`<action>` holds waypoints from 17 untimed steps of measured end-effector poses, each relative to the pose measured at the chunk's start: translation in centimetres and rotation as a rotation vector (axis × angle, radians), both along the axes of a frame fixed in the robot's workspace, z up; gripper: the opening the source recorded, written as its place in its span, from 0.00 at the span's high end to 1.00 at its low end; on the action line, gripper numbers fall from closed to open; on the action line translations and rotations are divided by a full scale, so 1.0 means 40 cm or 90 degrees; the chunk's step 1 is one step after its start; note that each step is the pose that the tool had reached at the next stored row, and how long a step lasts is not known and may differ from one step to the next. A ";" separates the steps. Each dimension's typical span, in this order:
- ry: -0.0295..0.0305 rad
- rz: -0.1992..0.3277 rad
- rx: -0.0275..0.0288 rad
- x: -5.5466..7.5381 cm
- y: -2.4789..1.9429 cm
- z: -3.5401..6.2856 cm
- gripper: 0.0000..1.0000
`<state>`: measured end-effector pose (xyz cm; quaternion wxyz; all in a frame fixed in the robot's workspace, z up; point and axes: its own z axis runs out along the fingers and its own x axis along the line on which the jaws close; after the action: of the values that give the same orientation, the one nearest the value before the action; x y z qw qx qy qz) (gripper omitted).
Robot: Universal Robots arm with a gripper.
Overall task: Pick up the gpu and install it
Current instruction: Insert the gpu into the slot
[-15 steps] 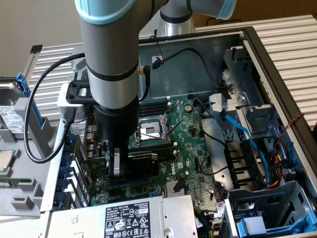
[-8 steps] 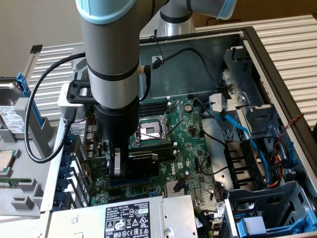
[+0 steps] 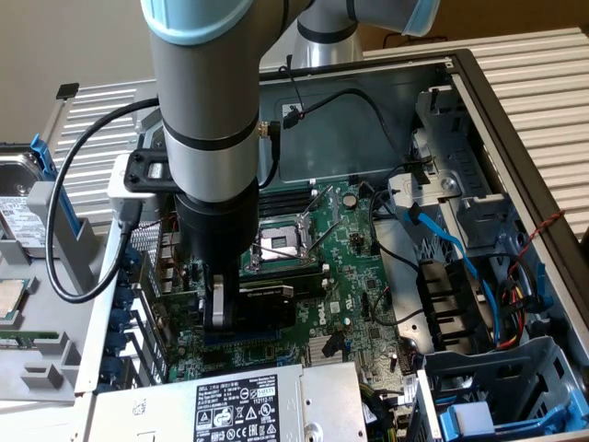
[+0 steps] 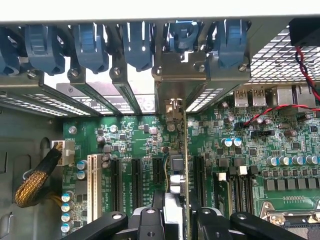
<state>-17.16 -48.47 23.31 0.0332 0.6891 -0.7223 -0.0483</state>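
Pincer (image 4: 176, 217) clamped on the gpu (image 4: 175, 177) | card on edge, low over motherboard (image 4: 135, 135) slots, bracket toward rear case wall | my call: card plumb, edge matched to 1 slot, press straight, even.

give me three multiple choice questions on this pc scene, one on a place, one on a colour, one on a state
1. Where is the gpu?
A) on edge over the motherboard slots
B) lying flat on the motherboard
C) well away from the motherboard

2. What colour are the slot latches?
A) red
B) blue
C) yellow

3. How is the gripper?
A) open and empty
B) open above the gpu
C) shut on the gpu

Answers:
1 A, the wrist view shows the card edge-on among the slots.
2 B, the row of clips over the rear brackets is blue.
3 C, it clamps the card from both sides.
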 end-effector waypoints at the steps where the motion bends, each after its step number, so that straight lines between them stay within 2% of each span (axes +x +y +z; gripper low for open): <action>1: -0.0008 0.000 -0.0001 0.000 0.000 -0.001 0.71; 5: -0.0034 0.000 -0.0003 0.000 0.001 -0.003 0.71; 17: -0.0050 0.001 0.0000 0.000 0.001 -0.004 0.71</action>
<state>-17.17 -48.43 23.15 0.0304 0.6899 -0.7218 -0.0456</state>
